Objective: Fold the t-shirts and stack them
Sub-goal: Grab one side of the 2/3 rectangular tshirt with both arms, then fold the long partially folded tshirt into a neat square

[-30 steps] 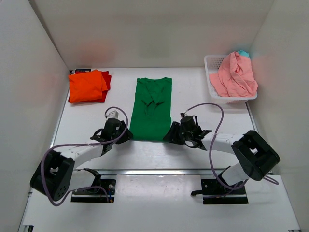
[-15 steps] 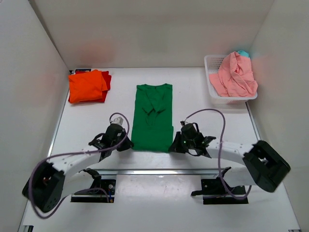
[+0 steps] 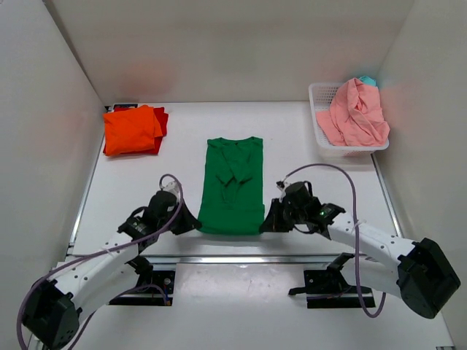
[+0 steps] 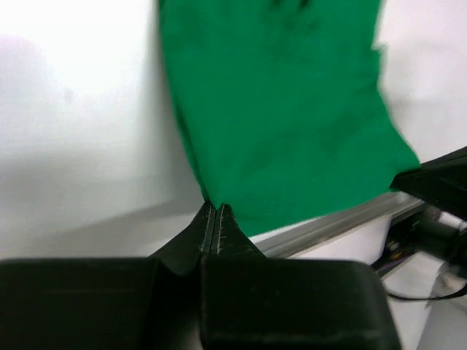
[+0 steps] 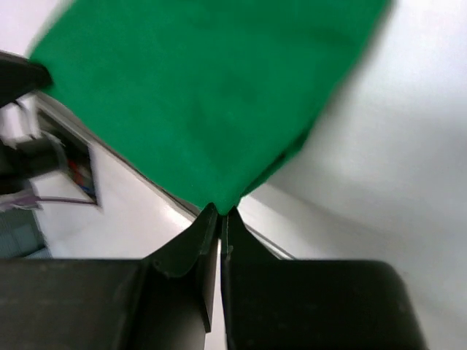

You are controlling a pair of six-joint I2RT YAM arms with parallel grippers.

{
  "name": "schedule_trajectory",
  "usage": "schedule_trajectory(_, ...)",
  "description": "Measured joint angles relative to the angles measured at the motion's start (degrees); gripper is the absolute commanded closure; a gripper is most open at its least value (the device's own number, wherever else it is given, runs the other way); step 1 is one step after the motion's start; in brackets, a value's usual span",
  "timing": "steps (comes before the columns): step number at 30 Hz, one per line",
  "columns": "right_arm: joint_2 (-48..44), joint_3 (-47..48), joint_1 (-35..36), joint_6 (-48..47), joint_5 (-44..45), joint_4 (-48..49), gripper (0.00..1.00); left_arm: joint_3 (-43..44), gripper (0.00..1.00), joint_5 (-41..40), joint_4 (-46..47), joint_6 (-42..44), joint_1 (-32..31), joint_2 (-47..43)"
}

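Observation:
A dark green t-shirt (image 3: 232, 186) lies in a long folded strip in the middle of the table, collar end away from me. My left gripper (image 3: 191, 223) is shut on its near left corner (image 4: 211, 198). My right gripper (image 3: 268, 224) is shut on its near right corner (image 5: 223, 206). Both near corners sit close to the table's front edge. A folded bright orange t-shirt (image 3: 131, 130) rests at the back left on top of a red t-shirt (image 3: 161, 121). The salmon pink t-shirt (image 3: 355, 113) is crumpled in the basket.
A white lattice basket (image 3: 326, 149) stands at the back right, with a bit of light blue cloth (image 3: 367, 80) behind the pink shirt. White walls close in the left, right and back. A metal rail (image 3: 241, 257) runs along the table's front edge.
Both grippers have shut on the green shirt's near corners and drawn back toward the front edge. The whole shirt has slid nearer with them.

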Motion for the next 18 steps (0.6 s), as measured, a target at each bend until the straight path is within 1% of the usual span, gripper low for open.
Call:
schedule_trajectory(5, 5.1, 13.3, -9.0, -5.9, -5.1, -3.6, 1.0, 14.2, 1.0, 3.7, -0.3, 3.4, 8.4, 9.9)
schedule_trajectory(9, 13.1, 23.9, -15.9, -10.5, -9.0, -4.7, 1.0, 25.7, 1.0, 6.1, 1.7, 6.3, 13.8, 20.9)
schedule_trajectory(13, 25.6, 36.1, -21.5, -14.8, -11.7, -6.2, 1.0, 37.4, 1.0, 8.2, 4.4, 8.5, 16.6, 35.6)
schedule_trajectory(16, 36.7, 46.6, -24.5, -17.4, -12.7, -6.9, 1.0, 49.3, 1.0, 9.2, 5.6, 9.6, 18.1, 49.3)
schedule_trajectory(17, 40.9, 50.6, -25.4, -17.9, -12.9, -6.9, 0.97, 54.2, 0.74, 9.2, 6.3, 9.9, 18.5, 54.6)
schedule_trajectory(18, 44.7, 54.2, -26.3, -18.4, -13.0, -7.1, 0.84, 58.7, 0.56, 9.0, 7.3, 10.5, 18.9, 59.5)
